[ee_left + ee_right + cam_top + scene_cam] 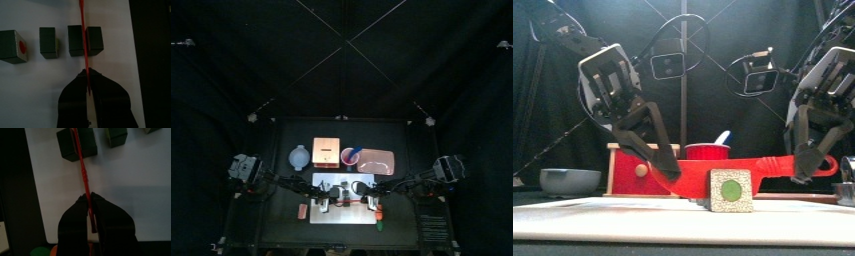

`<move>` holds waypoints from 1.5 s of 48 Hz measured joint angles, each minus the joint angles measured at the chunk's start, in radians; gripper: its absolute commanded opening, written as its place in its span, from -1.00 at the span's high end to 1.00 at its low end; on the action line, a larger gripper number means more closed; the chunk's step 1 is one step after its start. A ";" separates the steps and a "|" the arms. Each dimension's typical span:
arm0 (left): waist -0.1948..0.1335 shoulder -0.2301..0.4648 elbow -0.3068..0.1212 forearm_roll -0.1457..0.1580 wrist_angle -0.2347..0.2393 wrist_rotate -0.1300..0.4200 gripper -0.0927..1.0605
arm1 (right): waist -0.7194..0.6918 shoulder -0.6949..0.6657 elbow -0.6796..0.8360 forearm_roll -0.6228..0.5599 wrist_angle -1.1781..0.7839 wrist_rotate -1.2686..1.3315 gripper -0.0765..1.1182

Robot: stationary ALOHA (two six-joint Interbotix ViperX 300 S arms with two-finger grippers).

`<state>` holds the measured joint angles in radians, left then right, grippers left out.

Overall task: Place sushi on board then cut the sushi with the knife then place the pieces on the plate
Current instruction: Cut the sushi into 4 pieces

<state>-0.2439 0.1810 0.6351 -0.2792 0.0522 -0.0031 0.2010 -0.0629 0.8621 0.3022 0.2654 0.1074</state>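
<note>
A red toy knife [760, 164] is held level across the white cutting board [345, 184], edge down. My left gripper [671, 176] is shut on its blade end and my right gripper [799, 172] is shut near the handle. In the left wrist view the knife [85, 45] shows as a thin line lying over the dark green sushi block [85, 40] at one end of the row. Two more blocks [48, 42] [15, 46] stand apart beside it. The front view shows one sushi piece [731, 190] end-on, in front of the blade. The right wrist view shows the knife [83, 173] crossing a block [75, 144].
Behind the board stand the wooden box with a red drawer front [326, 150], a blue-grey bowl [298, 155], the red cup [350, 155] and the pink tray [381, 160]. A small orange toy [303, 211] lies left of the board and a green one [382, 225] at the front right.
</note>
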 measured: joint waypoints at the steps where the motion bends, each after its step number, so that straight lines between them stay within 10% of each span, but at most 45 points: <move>1: 0.000 0.003 0.000 -0.002 0.000 0.000 0.19 | 0.005 0.006 -0.002 0.003 0.002 0.000 0.33; 28: -0.032 -0.009 -0.020 -0.034 0.000 0.000 0.12 | 0.048 -0.032 -0.017 0.021 0.006 0.000 0.33; 41: -0.032 -0.124 0.003 -0.031 0.014 0.006 -0.31 | 0.003 -0.210 0.006 -0.011 0.115 0.005 0.33; 59: 0.035 -0.241 0.017 0.071 -0.017 0.008 -0.51 | -0.084 -0.577 0.121 0.005 0.285 0.009 0.33; 72: 0.077 -0.262 0.052 0.152 -0.209 0.008 -0.51 | -0.186 -0.799 0.239 0.069 0.465 0.011 0.33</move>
<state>-0.1672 -0.0813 0.6872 -0.1273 -0.1565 0.0046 0.0153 -0.8621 1.1014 0.3712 0.7302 0.1181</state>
